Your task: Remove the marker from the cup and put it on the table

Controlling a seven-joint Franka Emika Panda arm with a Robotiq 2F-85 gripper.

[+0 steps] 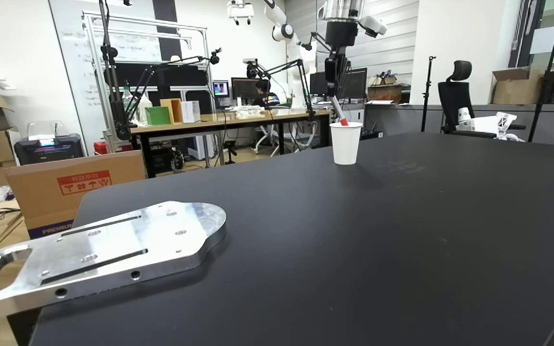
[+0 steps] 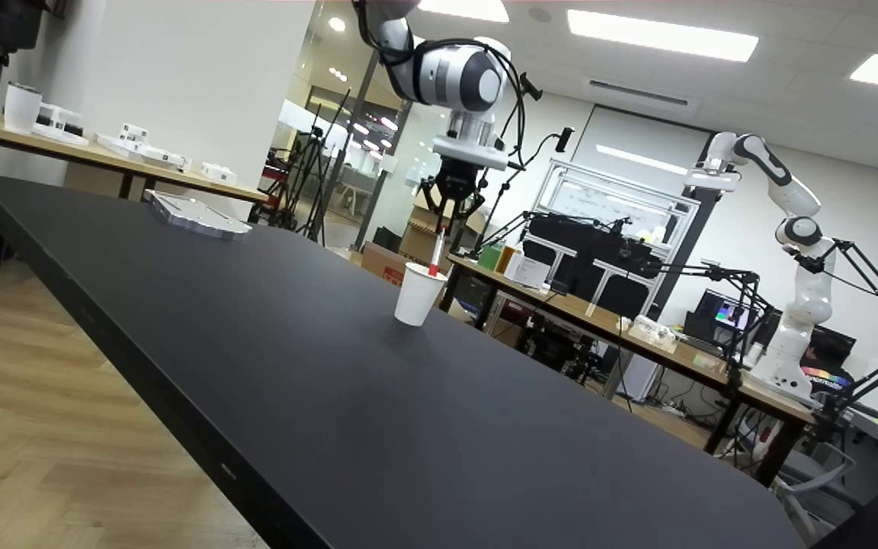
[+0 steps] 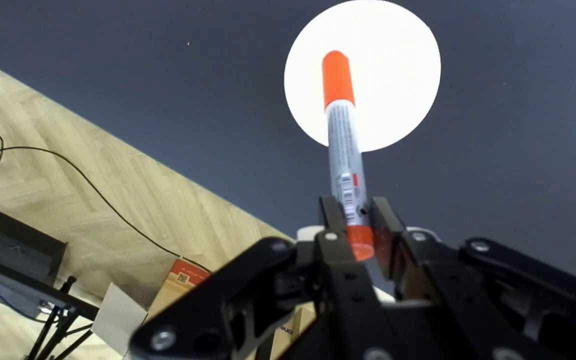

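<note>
The claw (image 3: 356,212) grips the marker (image 3: 344,135), and in the wrist view we see its two fingers (image 3: 331,212) pressed to either side of the barrel, near the marker's upper red end. From the claw the marker slants downward, its pale grey barrel leading to the other red end, the part farthest from the grip. Just below the claw stands the cup (image 1: 346,146), white, plain and upright; in both exterior views we find the marker's lower end at the height of the rim, though we cannot tell whether it dips inside or sits just clear. Beneath claw and cup alike spreads the black tabletop (image 1: 378,240), and we note the cup near one of its edges. Well apart from the claw, on that same tabletop, lies a slotted metal plate (image 1: 123,240), its handle end jutting past the edge. Beyond the tabletop, lower than the claw, we make out a cardboard box (image 1: 84,192) with a red label. Farther from the claw runs a wooden workbench (image 1: 212,118) bearing a green box (image 1: 158,116) and another white robot arm (image 2: 805,297).
</note>
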